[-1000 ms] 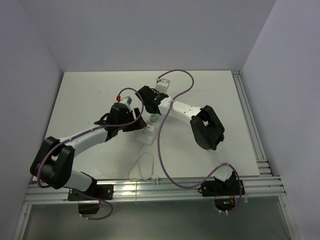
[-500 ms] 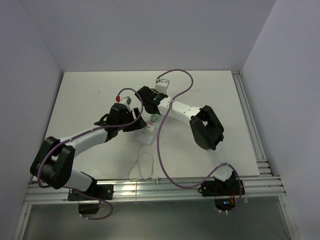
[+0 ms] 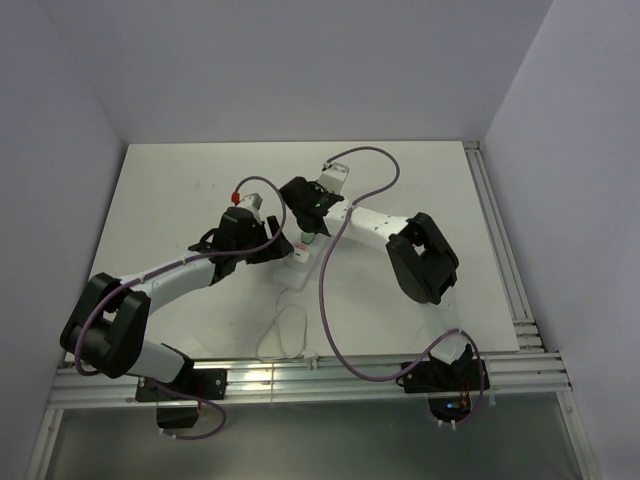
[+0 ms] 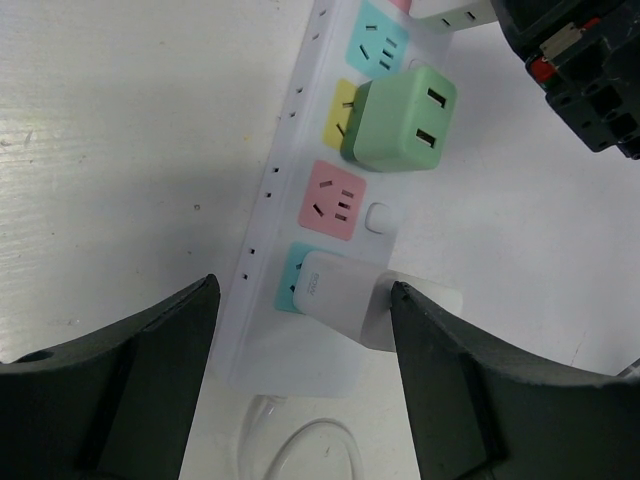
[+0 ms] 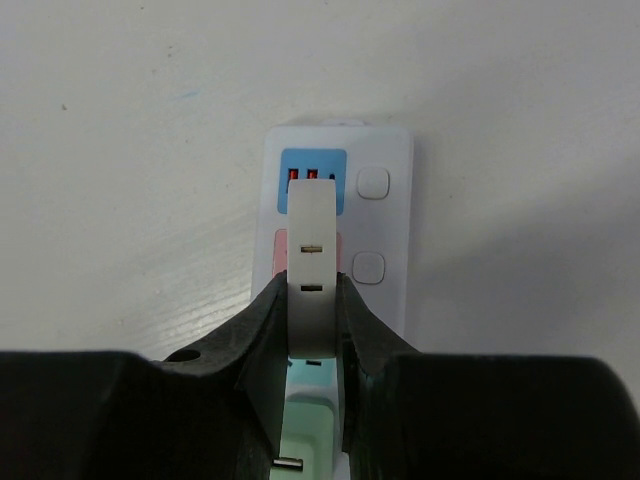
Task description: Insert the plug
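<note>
The right arm (image 3: pixel 375 225) has swung its elbow outward since the earlier frame. The right claw (image 5: pixel 312 305) is clenched on the white plug (image 5: pixel 311 225), which sits between its fingers over the pink socket (image 5: pixel 278 250) of the power strip (image 5: pixel 385 215). The prongs are hidden, so seating is unclear. The left claw (image 4: pixel 300 310) stands released, straddling the strip's end near a green adapter (image 4: pixel 400 120).

Overhead view, close wrist views, shared strip (image 4: pixel 285 200)
</note>
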Controlling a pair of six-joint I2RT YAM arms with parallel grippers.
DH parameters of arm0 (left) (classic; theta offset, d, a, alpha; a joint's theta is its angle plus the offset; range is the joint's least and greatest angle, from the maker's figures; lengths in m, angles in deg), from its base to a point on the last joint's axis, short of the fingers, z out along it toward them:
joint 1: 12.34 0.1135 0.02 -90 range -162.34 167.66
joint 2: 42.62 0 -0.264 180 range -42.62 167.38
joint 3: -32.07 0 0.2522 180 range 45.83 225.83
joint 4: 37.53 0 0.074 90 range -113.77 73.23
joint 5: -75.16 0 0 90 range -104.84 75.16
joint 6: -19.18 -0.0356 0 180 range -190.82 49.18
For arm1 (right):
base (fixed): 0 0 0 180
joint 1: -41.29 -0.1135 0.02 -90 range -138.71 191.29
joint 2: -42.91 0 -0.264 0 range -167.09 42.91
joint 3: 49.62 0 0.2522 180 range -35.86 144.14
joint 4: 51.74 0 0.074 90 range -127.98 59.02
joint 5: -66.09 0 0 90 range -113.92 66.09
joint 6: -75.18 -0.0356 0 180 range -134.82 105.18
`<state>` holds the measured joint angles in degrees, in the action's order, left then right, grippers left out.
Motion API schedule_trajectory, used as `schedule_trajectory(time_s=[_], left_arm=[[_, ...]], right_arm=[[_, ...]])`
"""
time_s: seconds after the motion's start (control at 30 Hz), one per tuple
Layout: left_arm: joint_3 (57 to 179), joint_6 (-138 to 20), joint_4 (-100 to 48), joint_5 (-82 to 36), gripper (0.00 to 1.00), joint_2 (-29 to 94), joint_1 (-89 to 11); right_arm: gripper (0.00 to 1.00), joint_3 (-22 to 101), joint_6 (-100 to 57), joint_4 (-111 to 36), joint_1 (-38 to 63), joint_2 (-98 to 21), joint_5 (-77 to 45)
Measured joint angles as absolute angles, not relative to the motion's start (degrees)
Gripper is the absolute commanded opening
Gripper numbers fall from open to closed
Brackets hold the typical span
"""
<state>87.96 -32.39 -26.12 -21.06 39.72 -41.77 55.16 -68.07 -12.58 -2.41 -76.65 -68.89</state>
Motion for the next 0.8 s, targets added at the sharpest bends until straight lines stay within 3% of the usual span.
schedule_trajectory(time_s=[0.8], left_arm=[[87.9, -32.2, -26.2, -21.0, 0.75, 39.7, -41.8]], right_arm=[[0.00, 52.3, -66.0, -16.1, -0.9, -74.6, -64.8]])
